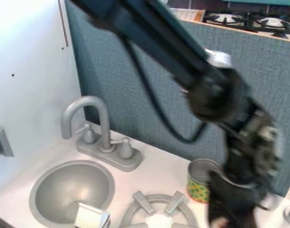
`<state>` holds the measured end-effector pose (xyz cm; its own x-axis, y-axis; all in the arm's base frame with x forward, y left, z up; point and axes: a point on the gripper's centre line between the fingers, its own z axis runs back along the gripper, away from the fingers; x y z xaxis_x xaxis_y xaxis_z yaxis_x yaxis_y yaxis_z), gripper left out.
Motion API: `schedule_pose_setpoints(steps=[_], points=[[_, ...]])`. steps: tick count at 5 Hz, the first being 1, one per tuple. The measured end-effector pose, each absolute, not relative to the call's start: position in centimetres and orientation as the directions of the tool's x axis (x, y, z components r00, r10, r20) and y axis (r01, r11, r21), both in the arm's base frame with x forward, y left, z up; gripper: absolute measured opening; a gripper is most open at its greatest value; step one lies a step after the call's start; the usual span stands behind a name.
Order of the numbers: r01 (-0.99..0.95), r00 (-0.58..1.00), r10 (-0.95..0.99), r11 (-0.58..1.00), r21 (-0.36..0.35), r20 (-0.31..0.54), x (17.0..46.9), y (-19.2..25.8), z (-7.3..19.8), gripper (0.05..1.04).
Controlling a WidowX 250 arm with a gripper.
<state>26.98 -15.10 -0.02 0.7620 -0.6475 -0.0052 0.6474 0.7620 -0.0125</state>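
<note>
Black links of the robot arm (165, 42) come in from the top edge and slant down toward the right, past the blue-grey back panel (147, 75), to a joint right of centre; from there the forearm drops steeply and the gripper (231, 207) hangs low at the lower right, pointing down. A black cable (150, 91) loops beneath the upper links. Blur hides whether the gripper is spread or closed, and I cannot tell if it holds anything. An open tin can (198, 188) with a green and yellow label stands upright on the white counter (162, 169), just beside the gripper, which overlaps its right side in view. The grey stove burner (130, 213) lies left of and nearer than the can; farther left are the round sink (70, 189) and its grey faucet (104, 122).
</note>
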Motion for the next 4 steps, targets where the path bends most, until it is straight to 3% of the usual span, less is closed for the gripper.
schedule_pose_setpoints(steps=[2, 4], points=[[0.47, 0.881, -0.467, 0.882, 0.035, -0.073, 25.1, -7.6, -2.2, 0.54], [0.168, 0.98, -0.181, 0.977, 0.131, 0.087, 25.5, -5.2, -3.7, 0.54]])
